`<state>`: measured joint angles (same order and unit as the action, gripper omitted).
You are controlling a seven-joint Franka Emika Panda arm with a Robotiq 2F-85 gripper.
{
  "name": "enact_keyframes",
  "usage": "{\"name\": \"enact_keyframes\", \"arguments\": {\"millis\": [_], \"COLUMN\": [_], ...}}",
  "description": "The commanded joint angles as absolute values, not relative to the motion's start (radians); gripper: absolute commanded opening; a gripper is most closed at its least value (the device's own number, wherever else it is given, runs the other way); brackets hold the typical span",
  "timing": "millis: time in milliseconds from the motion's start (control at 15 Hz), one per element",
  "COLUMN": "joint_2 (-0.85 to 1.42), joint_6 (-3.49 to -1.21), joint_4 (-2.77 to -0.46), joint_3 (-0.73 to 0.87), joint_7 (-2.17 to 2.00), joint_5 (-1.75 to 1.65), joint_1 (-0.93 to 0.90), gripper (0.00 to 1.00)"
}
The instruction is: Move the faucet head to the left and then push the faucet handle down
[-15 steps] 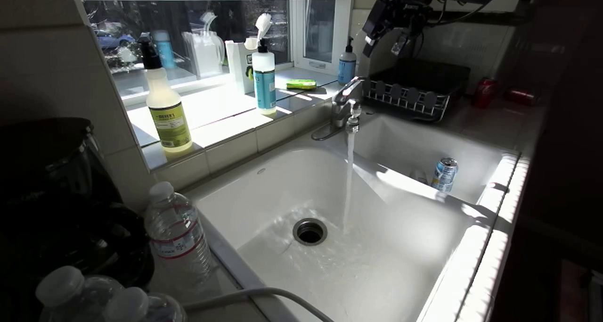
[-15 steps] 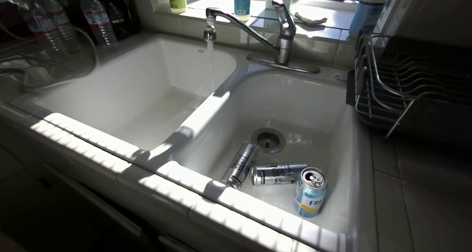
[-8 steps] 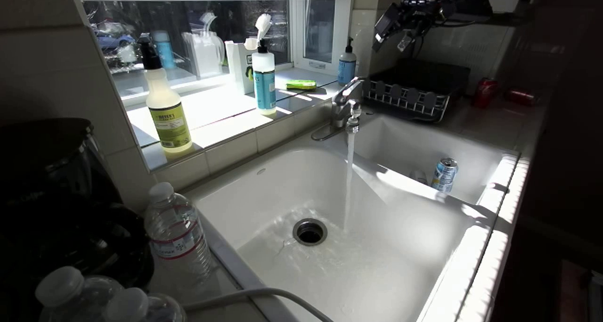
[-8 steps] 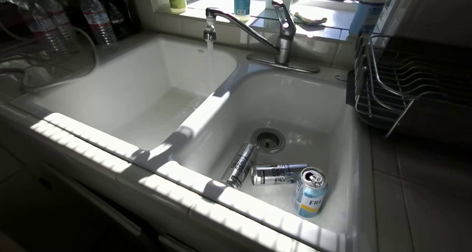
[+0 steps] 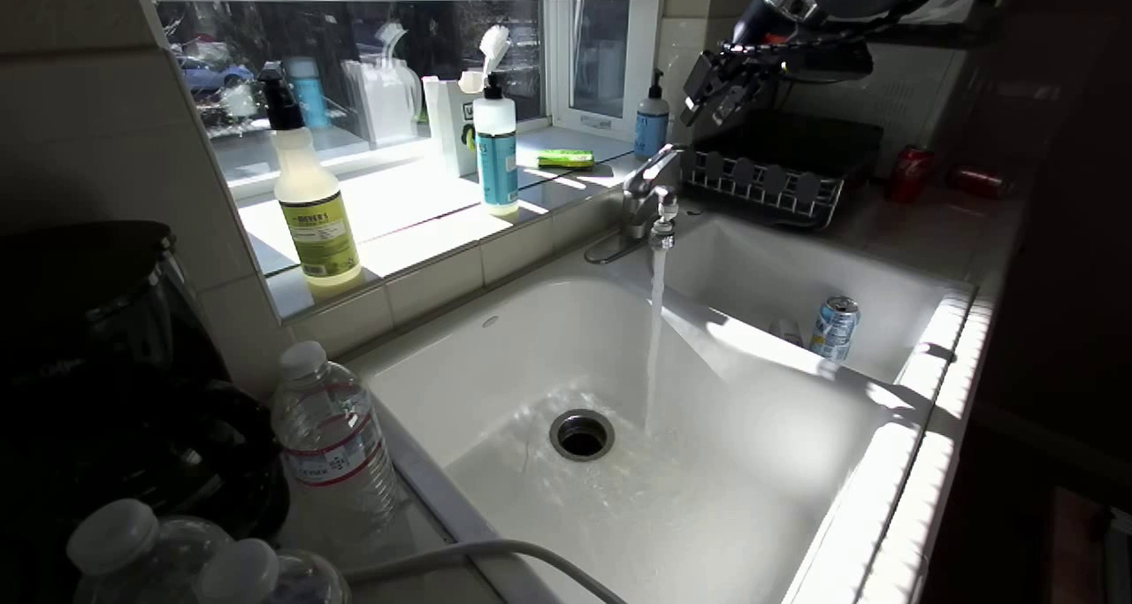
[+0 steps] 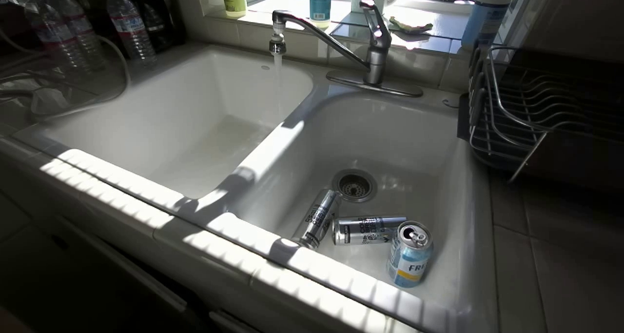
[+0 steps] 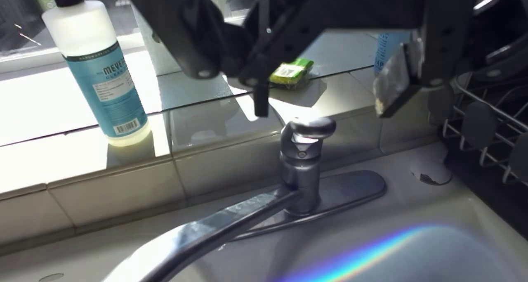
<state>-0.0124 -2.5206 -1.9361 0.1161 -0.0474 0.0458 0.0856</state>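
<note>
The chrome faucet head (image 6: 324, 38) points out over the basin with the open drain, and water runs from its tip. It also shows in an exterior view (image 5: 663, 224) and at the bottom of the wrist view (image 7: 222, 224). The chrome faucet handle (image 6: 374, 21) sits raised atop the base; it also shows in an exterior view (image 5: 653, 164) and in the wrist view (image 7: 312, 128). My black gripper (image 7: 323, 106) is open and empty, its fingers apart on either side above the handle in the wrist view. In an exterior view the gripper (image 5: 707, 110) hangs above and beyond the faucet, not touching it.
Soap bottles (image 5: 497, 149) and a green sponge pack (image 7: 292, 72) stand on the window sill behind the faucet. A dish rack (image 6: 516, 113) stands beside the sink. Several cans (image 6: 409, 255) lie or stand in one basin. Water bottles (image 5: 332, 436) stand on the counter.
My gripper comes down and toward the faucet, and more of the arm shows above it. The faucet head and handle have not moved; water keeps running.
</note>
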Motion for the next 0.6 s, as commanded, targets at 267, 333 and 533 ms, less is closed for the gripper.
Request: {"name": "enact_keyframes", "arguments": {"millis": [267,333,533], "joint_2": [0.132,0.146,0.177], "joint_6": [-2.604,-2.606,-2.598], "joint_4": [-1.799,-1.787,-1.765], "joint_3": [0.104,0.104,0.105], "joint_7": [0.030,0.030,0.017], "joint_5": [0.092,0.096,0.093], "joint_1": [0.097,0.100,0.105], "gripper": [0.08,0.00,0.00]}}
